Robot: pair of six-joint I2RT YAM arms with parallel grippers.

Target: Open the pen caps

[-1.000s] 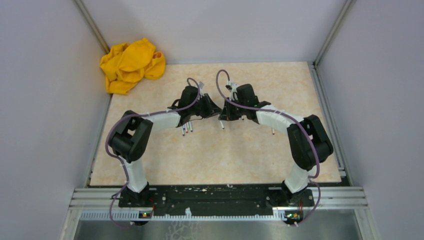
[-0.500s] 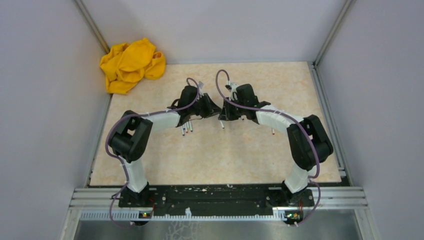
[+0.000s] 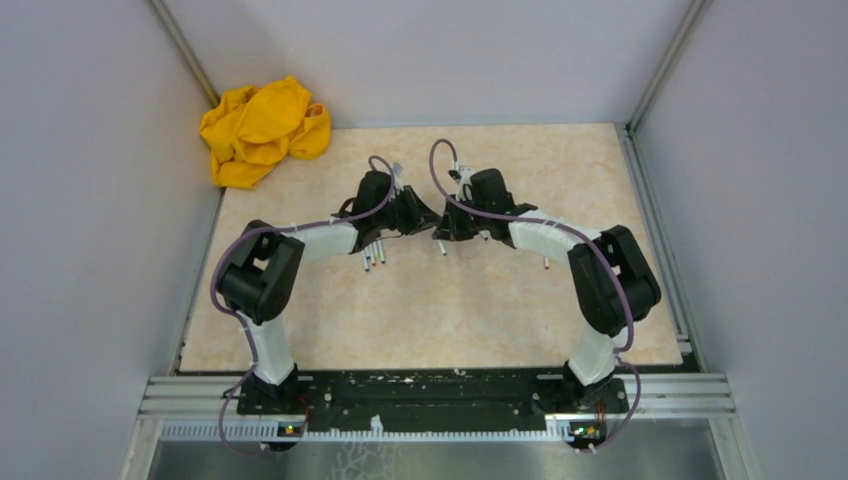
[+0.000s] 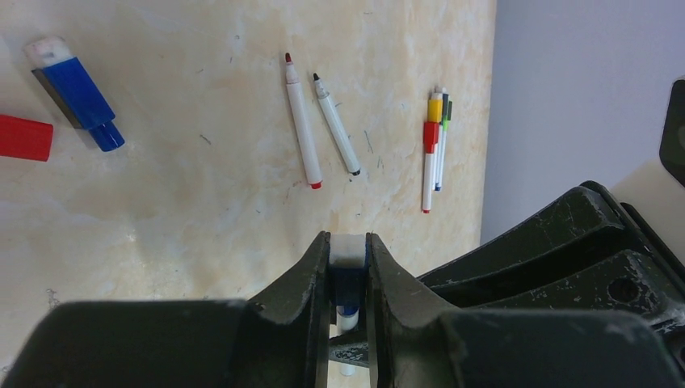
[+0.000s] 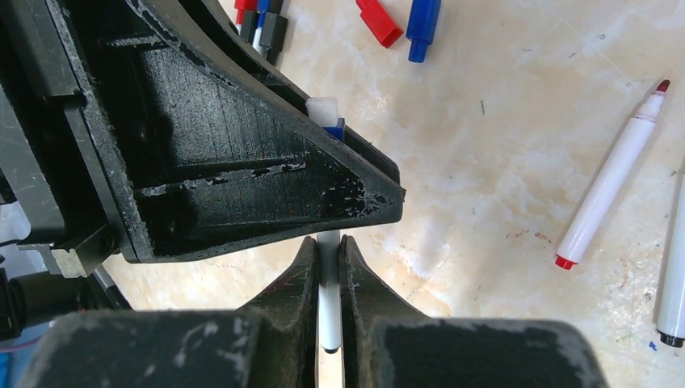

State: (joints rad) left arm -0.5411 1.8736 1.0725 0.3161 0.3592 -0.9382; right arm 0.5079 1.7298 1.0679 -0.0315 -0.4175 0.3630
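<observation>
Left gripper point(image 4: 348, 241) is nearly closed, jaws pinching a short blue plastic pen cap with a white end point(image 4: 348, 283). The white end pokes just past the fingertips. Right gripper point(image 5: 327, 242) is clamped tight on a thin white pen barrel point(image 5: 327, 303), which runs straight out of the jaws and passes behind the left gripper's black finger. The two grippers sit tip to tip above the middle of the beige marbled tabletop point(image 3: 450, 310).

In the left wrist view the white barrel shows just below the held cap, in line with it. Cannot tell whether the cap is seated or pulled free, because the join is hidden.

On the table:
- A loose red plastic cap point(image 4: 23, 137) lies just beside a loose blue plastic cap point(image 4: 74, 90).
- Two uncapped white pens lie side by side, a red-tipped pen point(image 4: 301, 129) and a black-tipped pen point(image 4: 338, 133).
- A tight bundle of capped pens point(image 4: 434, 149) with yellow, red and green caps lies near the table edge.
- A crumpled yellow cloth point(image 3: 262, 130) sits at the far left corner.
</observation>
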